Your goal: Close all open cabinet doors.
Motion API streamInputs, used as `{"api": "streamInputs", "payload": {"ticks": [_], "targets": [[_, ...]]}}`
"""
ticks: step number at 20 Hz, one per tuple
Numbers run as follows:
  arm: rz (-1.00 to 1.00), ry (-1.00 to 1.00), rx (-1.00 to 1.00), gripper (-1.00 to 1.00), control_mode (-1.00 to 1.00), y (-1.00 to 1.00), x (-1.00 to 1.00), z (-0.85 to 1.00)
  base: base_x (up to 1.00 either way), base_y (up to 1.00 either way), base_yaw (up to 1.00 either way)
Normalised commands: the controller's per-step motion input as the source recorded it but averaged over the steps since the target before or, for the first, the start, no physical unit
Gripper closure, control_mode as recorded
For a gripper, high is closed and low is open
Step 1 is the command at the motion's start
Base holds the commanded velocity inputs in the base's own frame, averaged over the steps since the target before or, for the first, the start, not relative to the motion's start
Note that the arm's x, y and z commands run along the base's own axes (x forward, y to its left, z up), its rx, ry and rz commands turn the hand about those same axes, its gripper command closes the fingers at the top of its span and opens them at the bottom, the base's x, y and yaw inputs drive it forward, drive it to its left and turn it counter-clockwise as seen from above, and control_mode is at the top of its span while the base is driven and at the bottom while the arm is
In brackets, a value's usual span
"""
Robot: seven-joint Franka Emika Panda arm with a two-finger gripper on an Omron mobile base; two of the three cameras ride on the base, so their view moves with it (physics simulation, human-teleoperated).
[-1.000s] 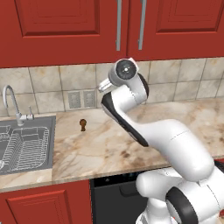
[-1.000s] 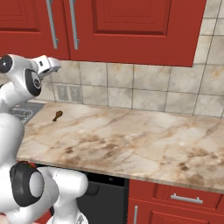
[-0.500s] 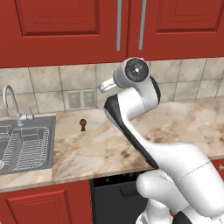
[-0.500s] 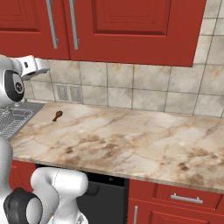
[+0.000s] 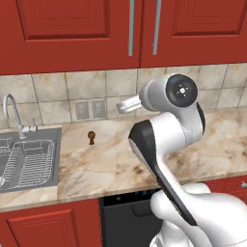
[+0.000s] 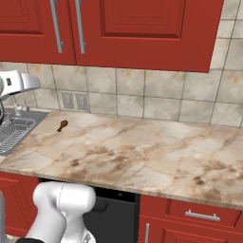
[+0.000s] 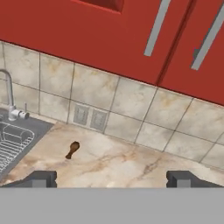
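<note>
1. The cabinet doors [image 5: 72, 34] hang on the wall above the table's back edge: glossy red, each with a raised panel, and they look flush with one another.
2. Two long grey bar handles [image 5: 131, 28] stand upright side by side where the left and right doors meet; the hand view shows the same pair [image 7: 156, 28] tilted.
3. Both doors hang above the tiled backsplash [image 6: 156, 97].
4. The tool [image 7: 111, 178] has its two dark tips spread wide, with nothing between them, and looks at the backsplash and the lower edge of the doors.
5. The marble table [image 6: 142, 152] runs below the doors.
6. A small brown object [image 5: 91, 137] lies on the table near its back edge, just below a double wall outlet [image 5: 90, 109].
7. At the table's left end sits a steel sink [image 5: 26, 161] with a wire rack inside it and a curved faucet [image 5: 14, 113] behind it.
8. Below the front edge are red drawer fronts [image 6: 199, 213] and a dark appliance panel [image 5: 125, 219].
</note>
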Motion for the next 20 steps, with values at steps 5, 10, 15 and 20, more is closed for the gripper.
{"api": "streamInputs", "payload": {"ticks": [5,10,15,20], "targets": [[0.00,0.00,0.14,-1.00,-1.00,-0.36,-1.00,0.00,0.00,0.00,0.00],[0.00,0.00,0.18,-1.00,-1.00,-0.53,-0.91,0.00,0.00,0.00,0.00],[0.00,0.00,0.18,-1.00,-1.00,-0.44,-0.46,0.00,0.00,0.00,0.00],[0.00,0.06,0.06,-1.00,-1.00,-0.01,0.00,-0.07,0.00,0.00,0.00]]}}
